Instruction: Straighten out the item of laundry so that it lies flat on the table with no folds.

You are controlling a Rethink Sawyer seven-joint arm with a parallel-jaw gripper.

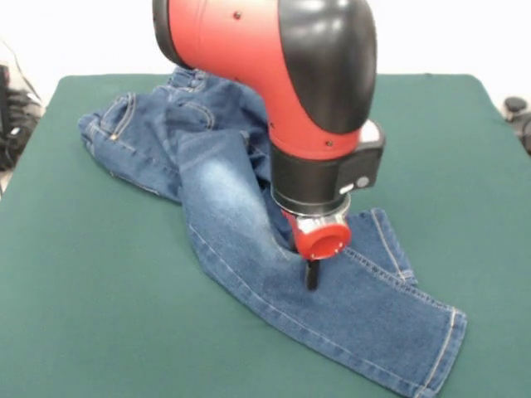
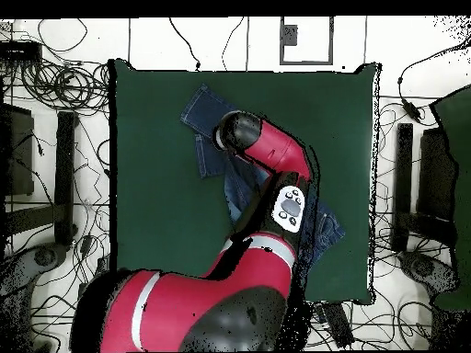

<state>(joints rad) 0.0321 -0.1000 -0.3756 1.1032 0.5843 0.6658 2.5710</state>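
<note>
The blue denim jeans (image 1: 224,191) lie crumpled on the dark green table (image 1: 99,290). The waist end with a pocket is bunched at the far left, and one leg runs to the near right with its hem by the front edge. A second leg end pokes out just right of the gripper. My gripper (image 1: 312,274) points straight down and touches the denim at mid-leg. In the overhead view the red arm covers the gripper; the jeans (image 2: 204,115) show on both sides of the arm on the table (image 2: 147,184).
Cables and black stands (image 2: 55,165) surround the table on the floor. Dark equipment sits past the table's right edge (image 1: 518,116) and left edge (image 1: 12,116) in the front view. Bare green cloth lies left of and in front of the jeans.
</note>
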